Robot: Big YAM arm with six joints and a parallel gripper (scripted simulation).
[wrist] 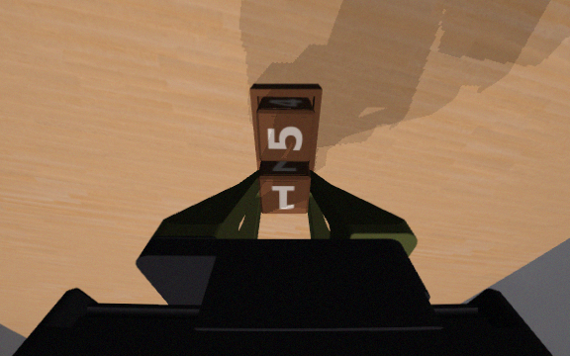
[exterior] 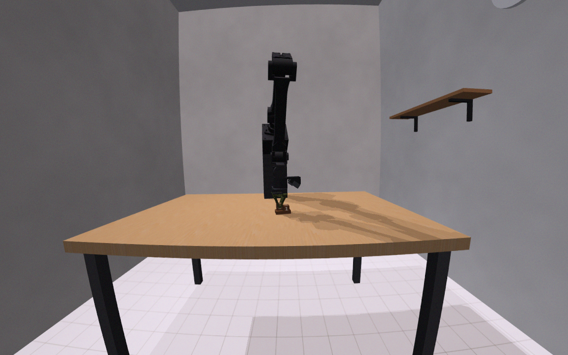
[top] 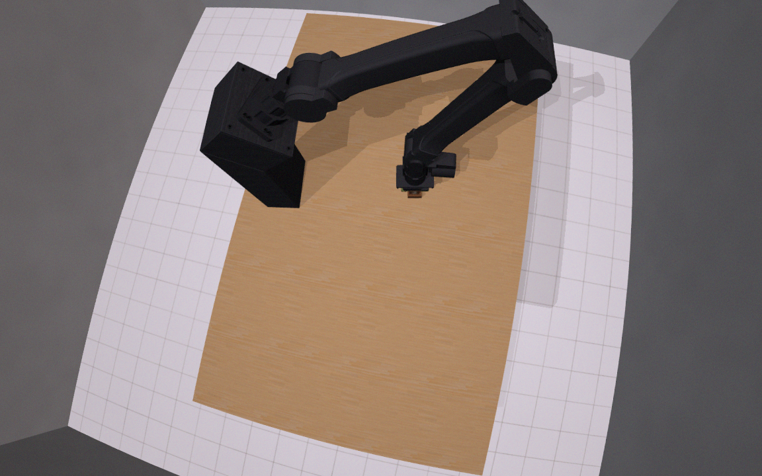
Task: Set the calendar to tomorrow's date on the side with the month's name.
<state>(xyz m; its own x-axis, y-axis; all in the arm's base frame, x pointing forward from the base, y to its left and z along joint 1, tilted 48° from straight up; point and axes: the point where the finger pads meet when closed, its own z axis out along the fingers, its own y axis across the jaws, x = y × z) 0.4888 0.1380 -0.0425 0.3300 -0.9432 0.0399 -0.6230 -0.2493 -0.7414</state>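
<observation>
In the wrist view a small brown wooden tray (wrist: pixel 285 90) lies on the table. It holds a cube with a white 5 (wrist: pixel 285 138) on its top face. Right next to it, on the near side, is a second cube with a 1 (wrist: pixel 284 196) on top. My gripper (wrist: pixel 284 178) points straight down and is shut on this cube, one green finger on each side. I cannot tell whether the held cube rests on the tray's floor. In the exterior view the gripper (exterior: pixel 280 204) stands right over the tray (exterior: pixel 282 211). In the top view the wrist hides all but an edge of the tray (top: pixel 413 195).
The tray sits toward the back middle of the wooden table (top: pixel 366 266). The arm's black base box (top: pixel 253 139) stands at the table's back left edge. A wall shelf (exterior: pixel 440 103) hangs at the right, away from the table.
</observation>
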